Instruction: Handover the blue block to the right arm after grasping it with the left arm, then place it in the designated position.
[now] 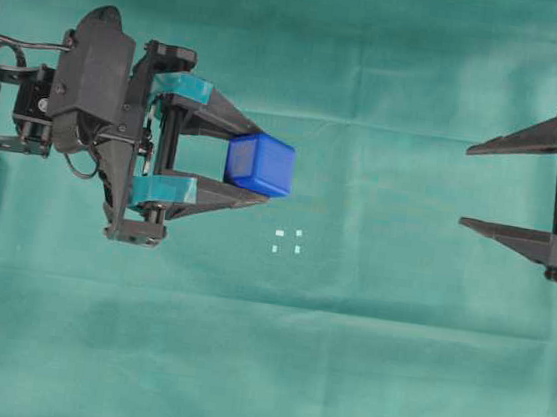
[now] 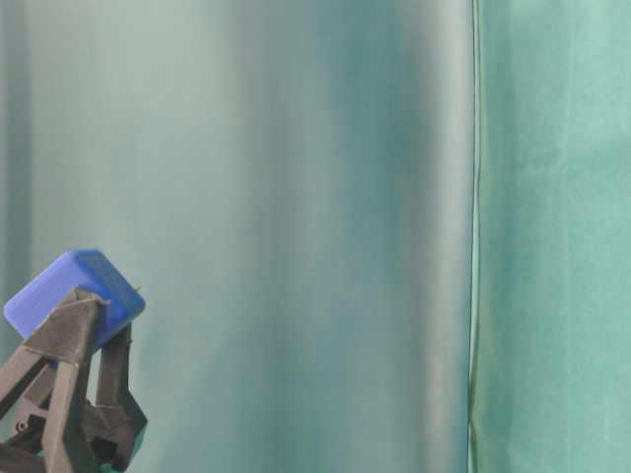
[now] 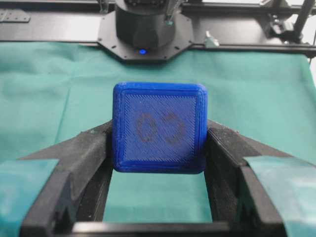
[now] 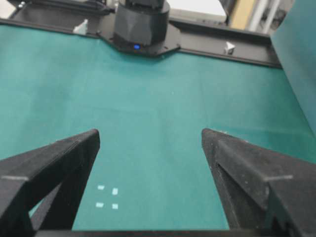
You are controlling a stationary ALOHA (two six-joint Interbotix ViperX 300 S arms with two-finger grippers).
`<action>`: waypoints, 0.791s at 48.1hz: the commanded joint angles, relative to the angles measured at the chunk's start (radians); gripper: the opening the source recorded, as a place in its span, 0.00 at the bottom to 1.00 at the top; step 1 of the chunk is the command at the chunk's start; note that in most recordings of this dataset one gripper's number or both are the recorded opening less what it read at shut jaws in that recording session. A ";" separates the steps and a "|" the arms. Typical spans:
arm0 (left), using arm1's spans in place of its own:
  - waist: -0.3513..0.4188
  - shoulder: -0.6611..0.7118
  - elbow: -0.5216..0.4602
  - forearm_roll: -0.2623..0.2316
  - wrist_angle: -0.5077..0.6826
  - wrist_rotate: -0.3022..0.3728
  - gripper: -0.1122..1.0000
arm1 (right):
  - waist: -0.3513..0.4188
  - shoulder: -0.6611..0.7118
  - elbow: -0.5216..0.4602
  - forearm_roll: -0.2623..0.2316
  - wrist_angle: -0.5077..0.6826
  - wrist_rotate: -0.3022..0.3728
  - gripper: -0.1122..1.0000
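The left gripper (image 1: 259,164) (teal-taped fingers) clamps the blue block (image 1: 260,163) at its fingertips, above the green bench (image 1: 260,368) left of centre. The white marks (image 1: 288,241) lie just beside it. Near the right edge, the right gripper (image 1: 470,185) gapes wide, holding nothing.

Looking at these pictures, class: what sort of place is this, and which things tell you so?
Probably a robotics lab test bench: two black arms face each other over a green cloth, the left pincer grips a blue block, and white marks flag a target spot.
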 commanded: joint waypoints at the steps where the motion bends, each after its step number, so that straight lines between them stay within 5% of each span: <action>1: -0.003 -0.014 -0.012 -0.002 -0.008 -0.002 0.52 | -0.002 0.003 -0.032 -0.005 -0.006 -0.002 0.94; 17: -0.003 -0.015 -0.011 -0.002 -0.008 -0.002 0.52 | -0.002 0.002 -0.094 -0.123 0.029 -0.069 0.94; 29: -0.005 -0.015 -0.011 -0.002 -0.008 -0.003 0.52 | -0.002 0.002 -0.141 -0.318 0.097 -0.225 0.94; 38: -0.003 -0.014 -0.012 -0.002 -0.008 -0.003 0.52 | -0.002 0.003 -0.144 -0.549 0.097 -0.396 0.94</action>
